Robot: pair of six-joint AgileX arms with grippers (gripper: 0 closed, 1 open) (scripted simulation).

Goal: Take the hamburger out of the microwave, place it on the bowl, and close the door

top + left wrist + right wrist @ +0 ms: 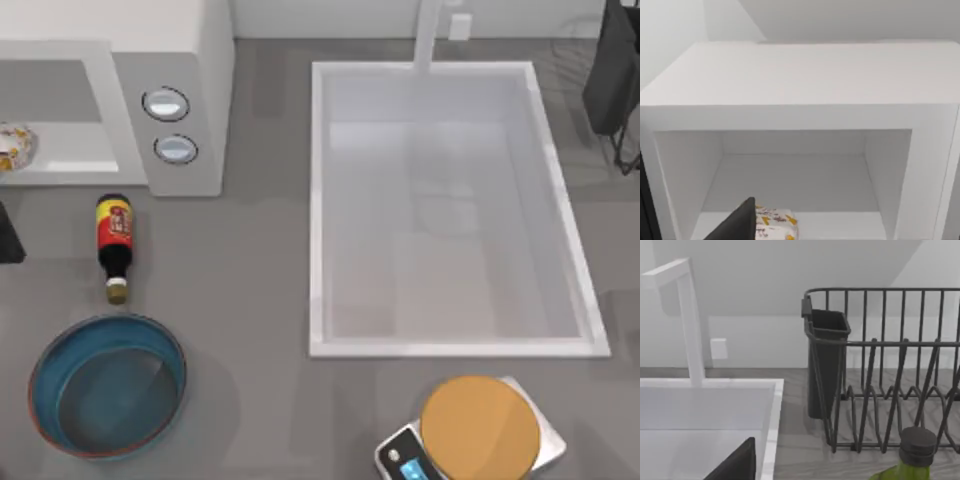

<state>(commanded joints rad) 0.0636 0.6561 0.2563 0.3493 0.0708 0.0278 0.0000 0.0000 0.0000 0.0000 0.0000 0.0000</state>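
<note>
Left wrist view faces the microwave (800, 100), hamburger (775, 224) inside (soft, light, paper-slick, best pinched gently across its middle), left tool's spread I cannot tell

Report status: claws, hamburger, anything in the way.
Left claw faces microwave cavity. Hamburger inside, ungrasped. Bowl empty. Sauce bottle lies between microwave and bowl.

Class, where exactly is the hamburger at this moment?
The hamburger lies inside the open microwave, at the top view's far left edge, beyond the dark bottle and blue bowl.
</note>
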